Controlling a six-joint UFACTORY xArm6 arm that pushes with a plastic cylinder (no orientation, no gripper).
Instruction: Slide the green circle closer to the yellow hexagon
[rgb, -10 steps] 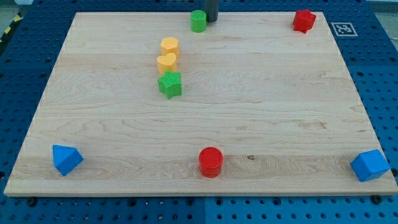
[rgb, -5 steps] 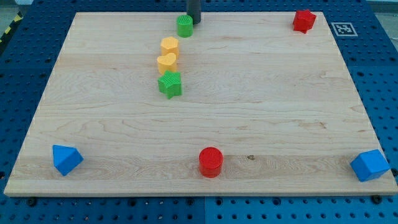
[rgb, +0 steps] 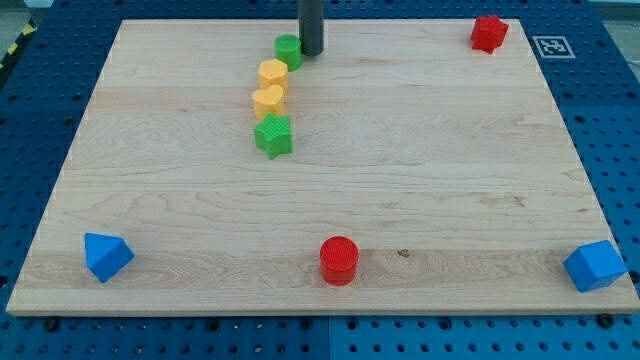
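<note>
The green circle stands near the top of the board, touching or almost touching the upper right side of the yellow hexagon. My tip is down on the board right against the green circle's right side. A second yellow block sits just below the hexagon, with a green star below that, forming a short column.
A red star sits at the top right corner. A red circle stands at the bottom middle. A blue block is at the bottom left and another blue block at the bottom right.
My tip has moved left and down along the top of the board, pushing the green circle left and down until it reached the yellow hexagon. The other blocks have not moved.
</note>
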